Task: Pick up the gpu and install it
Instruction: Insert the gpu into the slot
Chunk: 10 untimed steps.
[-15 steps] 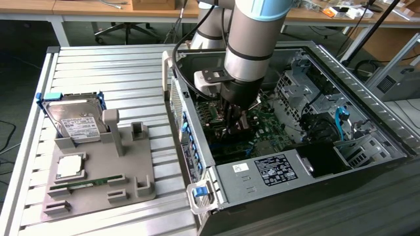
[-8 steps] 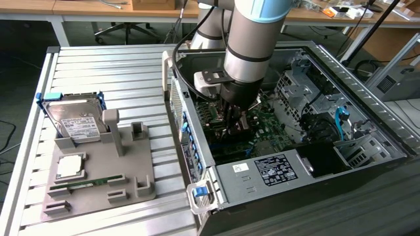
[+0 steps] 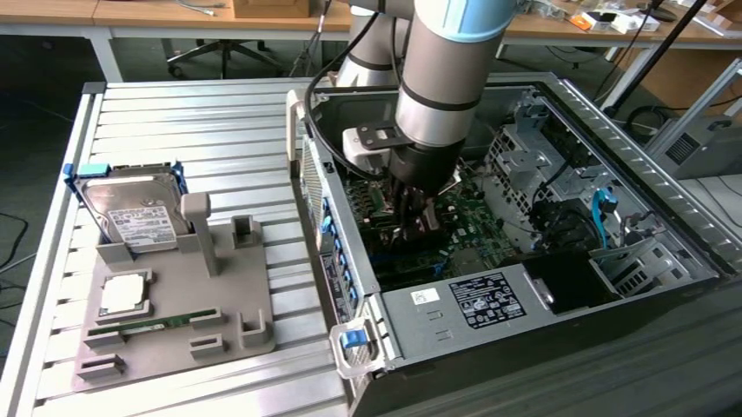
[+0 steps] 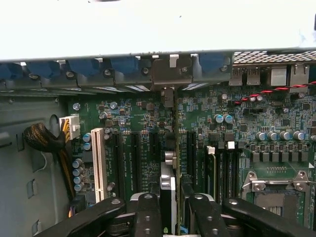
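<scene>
My fingers (image 4: 174,210) are down inside the open case (image 3: 545,295), clenched on the gpu (image 4: 169,190). I see the card edge-on between them, upright, running from my fingers toward the rear wall of the case. Its metal bracket (image 4: 169,96) stands ahead of my fingers, near the row of blue slot latches (image 4: 123,64).

From the exterior view, my fingers (image 3: 414,208) hang over the board (image 3: 464,228), mid-case. I cannot tell whether the card's lower edge is touching a slot or still apart from it.

A white slot (image 4: 98,160) and several black slots (image 4: 134,158) lie to one side of my fingers; the memory slots (image 4: 222,168) and the socket (image 4: 276,190) lie to the other.

On the bench (image 3: 174,113), well apart from my fingers, a grey holder (image 3: 174,313) carries the drive (image 3: 137,217) and a green stick (image 3: 156,326).

Risks, as I judge them:
- Slots sit close together. A small sideways error puts the card edge on the board or in the wrong slot.
- Any tilt in my grasp could jam the connector or bend it when pressed.
- The bracket could catch the rear wall or a latch instead of dropping into its opening, and lever the card in my fingers.
- The capacitors (image 4: 224,118) and the cable bundle (image 4: 42,140) are near; drift could snag them.
</scene>
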Each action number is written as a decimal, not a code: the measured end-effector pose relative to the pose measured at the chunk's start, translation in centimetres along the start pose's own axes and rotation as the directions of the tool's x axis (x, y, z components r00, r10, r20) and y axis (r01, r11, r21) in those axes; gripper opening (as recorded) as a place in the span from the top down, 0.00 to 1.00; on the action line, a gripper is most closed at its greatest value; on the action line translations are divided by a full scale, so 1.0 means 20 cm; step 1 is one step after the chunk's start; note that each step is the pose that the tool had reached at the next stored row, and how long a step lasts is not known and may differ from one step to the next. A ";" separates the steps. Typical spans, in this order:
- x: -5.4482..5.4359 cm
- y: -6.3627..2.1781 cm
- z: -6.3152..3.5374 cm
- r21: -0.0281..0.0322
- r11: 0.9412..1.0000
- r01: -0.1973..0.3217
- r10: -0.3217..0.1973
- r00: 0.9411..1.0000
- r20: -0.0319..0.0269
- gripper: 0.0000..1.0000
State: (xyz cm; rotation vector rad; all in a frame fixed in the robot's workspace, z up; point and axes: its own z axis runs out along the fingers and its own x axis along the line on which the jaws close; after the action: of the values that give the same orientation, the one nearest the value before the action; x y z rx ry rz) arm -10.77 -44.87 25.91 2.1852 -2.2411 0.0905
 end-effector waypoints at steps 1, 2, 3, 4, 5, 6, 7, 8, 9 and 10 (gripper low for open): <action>0.00 0.000 0.000 0.000 1.000 0.000 0.000 1.000 0.000 0.66; 0.00 0.000 -0.001 0.000 1.000 0.000 0.000 1.000 -0.001 0.60; 0.00 0.000 -0.002 0.000 1.000 0.000 0.000 1.000 -0.001 0.60; 0.00 0.000 -0.001 0.000 1.000 0.000 0.000 1.000 -0.001 0.54; 0.00 0.000 -0.002 0.000 1.000 0.000 0.000 1.000 -0.001 0.54; 0.00 0.000 -0.002 0.000 1.000 0.000 0.000 1.000 -0.001 0.54; 0.00 0.000 -0.001 0.000 1.000 0.000 0.000 1.000 -0.001 0.54; 0.00 0.000 -0.003 0.000 1.000 0.000 0.000 1.000 -0.001 0.54; 0.00 0.000 -0.010 -0.001 1.000 0.000 0.000 1.000 -0.001 0.54; 0.00 -0.001 -0.024 0.000 1.000 0.000 0.000 1.000 -0.001 0.54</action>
State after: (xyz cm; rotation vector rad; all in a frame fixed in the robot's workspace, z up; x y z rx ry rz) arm -10.77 -44.87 26.40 2.1847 -2.2408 0.0908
